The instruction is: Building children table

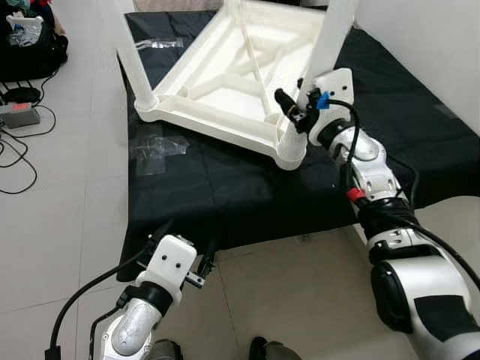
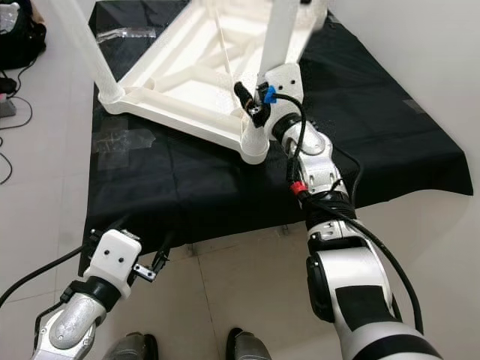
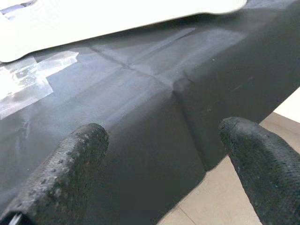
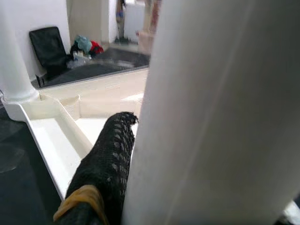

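A white plastic children's table (image 1: pixel 225 82) lies upside down on a black cloth (image 1: pixel 225 187), its legs pointing up. My right gripper (image 1: pixel 296 112) is at the near right corner, shut on the base of the white table leg (image 1: pixel 330 37). In the right wrist view one black finger (image 4: pixel 108 159) presses against that leg (image 4: pixel 211 112); the other finger is hidden behind it. Another leg (image 1: pixel 131 60) stands at the near left corner. My left gripper (image 3: pixel 164 136) hangs open and empty, low at the cloth's front edge (image 1: pixel 187 244).
Strips of clear tape lie on the cloth left of the table, and another (image 1: pixel 157 43) lies further back. On the tiled floor to the left are cables, a small box (image 1: pixel 19 114) and a black bag (image 1: pixel 30 45). A white wall (image 1: pixel 450 45) runs along the right.
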Motion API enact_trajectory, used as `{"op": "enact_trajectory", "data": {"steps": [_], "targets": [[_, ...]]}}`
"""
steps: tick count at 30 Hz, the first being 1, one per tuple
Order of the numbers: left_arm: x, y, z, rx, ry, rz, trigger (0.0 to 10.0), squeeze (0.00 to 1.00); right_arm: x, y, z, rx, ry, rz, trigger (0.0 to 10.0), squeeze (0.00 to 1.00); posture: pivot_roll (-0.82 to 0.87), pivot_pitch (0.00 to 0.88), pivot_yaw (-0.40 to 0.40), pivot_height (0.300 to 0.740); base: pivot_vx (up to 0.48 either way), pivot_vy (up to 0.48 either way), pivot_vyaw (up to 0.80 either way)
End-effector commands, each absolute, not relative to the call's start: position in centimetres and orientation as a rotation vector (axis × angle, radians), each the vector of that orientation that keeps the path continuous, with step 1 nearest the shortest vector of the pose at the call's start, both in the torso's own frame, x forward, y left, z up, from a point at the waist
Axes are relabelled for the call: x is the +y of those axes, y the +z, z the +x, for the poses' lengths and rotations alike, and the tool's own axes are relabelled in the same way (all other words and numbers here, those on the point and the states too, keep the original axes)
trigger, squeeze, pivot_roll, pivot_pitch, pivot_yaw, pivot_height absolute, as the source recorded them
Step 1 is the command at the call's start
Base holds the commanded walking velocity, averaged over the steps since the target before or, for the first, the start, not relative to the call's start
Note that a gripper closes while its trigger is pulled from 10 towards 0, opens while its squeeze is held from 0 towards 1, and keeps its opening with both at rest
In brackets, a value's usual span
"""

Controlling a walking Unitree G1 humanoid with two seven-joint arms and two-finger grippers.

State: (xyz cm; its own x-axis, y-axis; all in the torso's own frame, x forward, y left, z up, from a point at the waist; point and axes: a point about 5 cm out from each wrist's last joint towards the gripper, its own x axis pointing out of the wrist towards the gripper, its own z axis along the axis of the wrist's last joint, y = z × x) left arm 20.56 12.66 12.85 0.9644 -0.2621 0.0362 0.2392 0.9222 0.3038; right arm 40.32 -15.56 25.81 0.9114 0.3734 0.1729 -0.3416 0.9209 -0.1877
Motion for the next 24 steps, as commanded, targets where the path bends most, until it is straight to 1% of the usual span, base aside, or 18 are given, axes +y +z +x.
{"op": "enact_trajectory", "data": {"steps": [1,2,3,4,5,6,7,8,9,11,14,17,19,20,21,22,24], "targets": [[12.5,12.4,20.3,-0.058,-0.265,0.309,10.0,0.00,-15.2,28.9,40.2,-0.249,0.372,-0.185,0.0,0.00,0.08,0.111,-0.125,0.740,0.000,0.000,0.00],[12.5,12.4,20.3,-0.058,-0.265,0.309,10.0,0.00,-14.9,26.6,40.4,-0.115,0.389,-0.176,0.0,0.00,0.08,0.111,-0.125,0.740,0.000,0.000,0.00],[12.5,12.4,20.3,-0.058,-0.265,0.309,10.0,0.00,-14.9,26.6,40.4,-0.115,0.389,-0.176,0.0,0.00,0.08,0.111,-0.125,0.740,0.000,0.000,0.00],[12.5,12.4,20.3,-0.058,-0.264,0.308,10.0,0.00,-14.3,23.5,40.2,0.025,0.439,-0.197,0.0,0.00,0.08,0.111,-0.125,0.740,0.000,0.000,0.00],[12.5,12.4,20.3,-0.058,-0.264,0.308,10.0,0.00,-14.3,23.5,40.2,0.025,0.439,-0.197,0.0,0.00,0.08,0.111,-0.125,0.740,0.000,0.000,0.00],[12.5,12.4,20.3,-0.058,-0.264,0.306,10.0,0.00,-13.8,20.6,39.7,0.119,0.463,-0.197,0.0,0.00,0.08,0.110,-0.131,0.740,0.000,0.000,0.00],[12.5,12.4,20.3,-0.058,-0.264,0.306,10.0,0.00,-13.8,20.6,39.7,0.119,0.463,-0.197,0.0,0.00,0.08,0.110,-0.131,0.740,0.000,0.000,0.00],[12.4,12.4,20.3,-0.059,-0.263,0.305,10.0,0.00,-13.3,18.3,39.1,0.159,0.485,-0.205,0.0,0.00,0.08,0.108,-0.130,0.740,0.000,0.000,0.00],[12.4,12.4,20.4,-0.059,-0.263,0.303,10.0,0.00,-12.8,17.5,38.8,0.128,0.486,-0.180,0.0,0.00,0.08,0.104,-0.131,0.740,0.000,0.000,0.00],[12.4,12.4,20.4,-0.059,-0.263,0.303,10.0,0.00,-12.7,18.1,38.9,0.094,0.482,-0.163,0.0,0.00,0.08,0.104,-0.131,0.740,0.000,0.000,0.00],[12.3,12.3,20.4,-0.059,-0.263,0.301,10.0,0.00,-13.0,21.9,39.8,-0.011,0.470,-0.153,0.0,0.00,0.07,0.099,-0.133,0.740,0.000,0.000,0.00],[12.3,12.3,20.5,-0.059,-0.264,0.300,10.0,0.00,-13.1,23.1,40.0,-0.036,0.467,-0.149,0.0,0.00,0.07,0.098,-0.134,0.740,0.000,0.000,0.00],[12.3,12.3,20.5,-0.059,-0.263,0.298,10.0,0.00,-12.9,27.4,40.3,-0.174,0.478,-0.107,0.0,0.00,0.06,0.097,-0.136,0.740,0.000,0.000,0.00],[12.3,12.3,20.5,-0.059,-0.263,0.298,10.0,0.00,-12.9,27.4,40.3,-0.174,0.478,-0.107,0.0,0.00,0.06,0.097,-0.136,0.740,0.000,0.000,0.00],[12.3,12.3,20.5,-0.059,-0.263,0.298,10.0,0.00,-12.7,29.5,40.2,-0.236,0.487,-0.096,0.0,0.00,0.07,0.095,-0.135,0.740,0.000,0.000,0.00],[12.3,12.3,20.5,-0.059,-0.263,0.298,10.0,0.00,-12.7,29.5,40.2,-0.236,0.487,-0.096,0.0,0.00,0.07,0.095,-0.135,0.740,0.000,0.000,0.00],[12.3,12.3,20.5,-0.059,-0.262,0.298,10.0,0.00,-12.4,32.3,40.0,-0.332,0.497,-0.069,0.0,0.00,0.06,0.098,-0.134,0.740,0.000,0.000,0.00]]}}
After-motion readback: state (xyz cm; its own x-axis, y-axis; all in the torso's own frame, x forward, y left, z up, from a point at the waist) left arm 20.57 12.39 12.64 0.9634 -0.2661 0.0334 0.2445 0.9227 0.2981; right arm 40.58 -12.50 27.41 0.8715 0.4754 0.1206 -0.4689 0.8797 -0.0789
